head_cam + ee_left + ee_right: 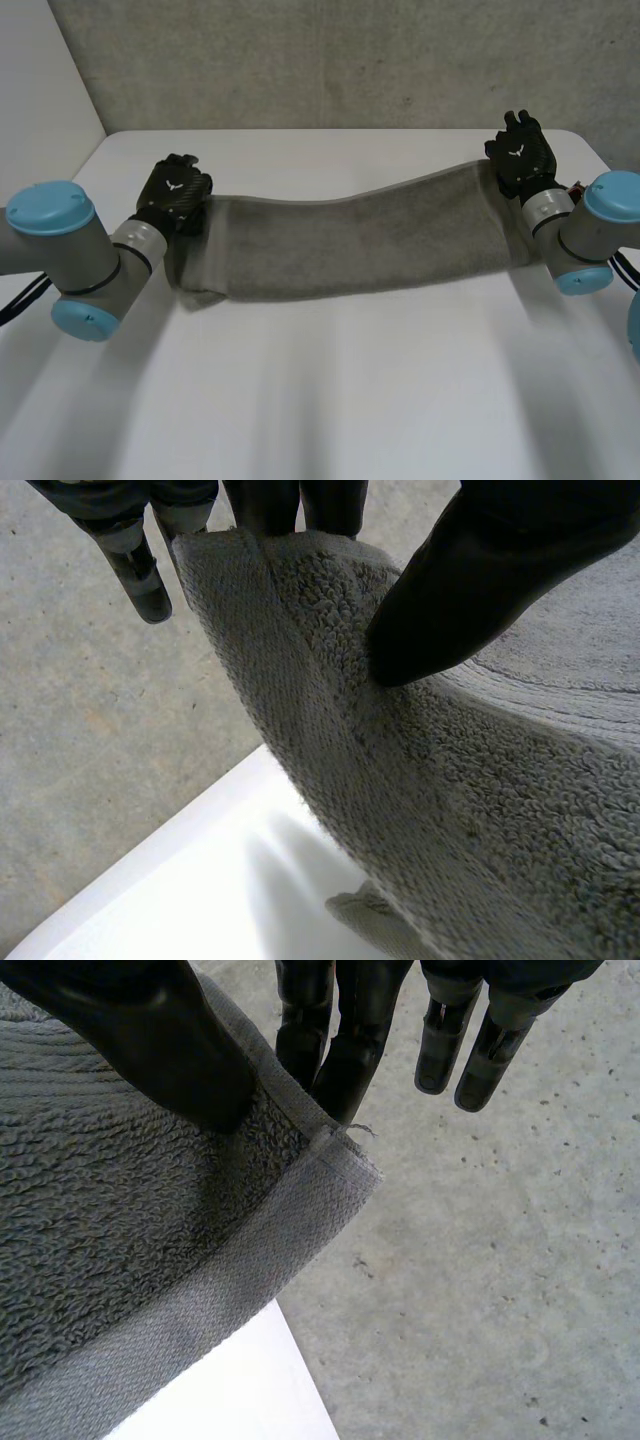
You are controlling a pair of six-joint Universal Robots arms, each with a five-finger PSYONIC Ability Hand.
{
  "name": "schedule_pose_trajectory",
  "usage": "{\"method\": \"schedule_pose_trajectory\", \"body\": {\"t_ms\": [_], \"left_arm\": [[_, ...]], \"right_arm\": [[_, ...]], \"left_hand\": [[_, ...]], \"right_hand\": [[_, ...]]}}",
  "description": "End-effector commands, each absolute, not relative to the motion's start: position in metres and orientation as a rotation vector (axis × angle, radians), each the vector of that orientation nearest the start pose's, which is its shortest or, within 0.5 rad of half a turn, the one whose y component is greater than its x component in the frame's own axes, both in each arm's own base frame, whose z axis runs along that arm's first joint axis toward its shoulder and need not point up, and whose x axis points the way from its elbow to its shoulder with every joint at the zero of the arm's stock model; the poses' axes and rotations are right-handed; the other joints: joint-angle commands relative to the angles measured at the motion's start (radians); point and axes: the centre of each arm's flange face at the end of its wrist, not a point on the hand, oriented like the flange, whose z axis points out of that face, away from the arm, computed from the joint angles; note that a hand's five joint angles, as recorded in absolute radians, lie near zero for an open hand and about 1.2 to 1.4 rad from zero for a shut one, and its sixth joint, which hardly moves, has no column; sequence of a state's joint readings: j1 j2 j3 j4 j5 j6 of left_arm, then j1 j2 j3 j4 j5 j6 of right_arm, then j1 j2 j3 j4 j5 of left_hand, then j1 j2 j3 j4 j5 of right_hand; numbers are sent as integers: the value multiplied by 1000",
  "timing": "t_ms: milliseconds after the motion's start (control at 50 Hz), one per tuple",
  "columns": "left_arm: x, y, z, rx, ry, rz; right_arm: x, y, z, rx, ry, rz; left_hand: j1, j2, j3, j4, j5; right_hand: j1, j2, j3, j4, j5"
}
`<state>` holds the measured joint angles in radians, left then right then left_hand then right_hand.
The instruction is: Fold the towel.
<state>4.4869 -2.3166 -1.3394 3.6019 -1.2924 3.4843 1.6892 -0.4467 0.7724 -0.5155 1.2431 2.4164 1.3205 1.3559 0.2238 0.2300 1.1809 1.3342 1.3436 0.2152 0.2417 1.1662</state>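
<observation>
A grey towel [350,240] hangs stretched in a long band between my two hands above the white table [330,400]. My left hand [175,192] pinches its left end: in the left wrist view the thumb [480,590] presses the towel [430,810] against the fingers behind it. My right hand [520,152] holds the right end at a corner. There the thumb [160,1040] clamps the towel [120,1250] against the fingers [345,1030]. The towel's middle sags slightly, and its lower left part droops onto the table.
A grey concrete wall [330,60] rises behind the table's far edge. Concrete floor [500,1260] lies past the table's edge in both wrist views. Bare table spreads in front of the towel toward me.
</observation>
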Motion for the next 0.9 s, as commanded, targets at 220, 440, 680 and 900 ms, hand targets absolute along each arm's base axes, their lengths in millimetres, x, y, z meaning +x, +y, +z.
{"method": "schedule_pose_trajectory", "body": {"t_ms": [220,440,680,900], "left_arm": [[-248,-390,137,875,2155,-2211],[-243,-378,194,811,2038,-2311],[-244,-313,209,872,2090,-2306],[-241,-297,182,812,2305,-2214]], "right_arm": [[216,-507,117,-1224,1805,-2715],[210,-482,199,-1092,1741,-2780],[182,-425,223,-999,2036,-2404],[155,-401,181,-1015,2350,-1934]], "left_hand": [[-1145,-1181,-49,-55,-1180],[-1145,-1181,-49,-55,-1180],[-1133,-1169,-49,-55,-1168],[-1130,-1166,-49,-55,-1165]], "right_hand": [[-1334,-1344,-41,-67,-1166],[-1334,-1344,-41,-67,-1166],[-1240,-1250,-41,-67,-1166],[-1164,-1173,-41,-67,-1166]]}}
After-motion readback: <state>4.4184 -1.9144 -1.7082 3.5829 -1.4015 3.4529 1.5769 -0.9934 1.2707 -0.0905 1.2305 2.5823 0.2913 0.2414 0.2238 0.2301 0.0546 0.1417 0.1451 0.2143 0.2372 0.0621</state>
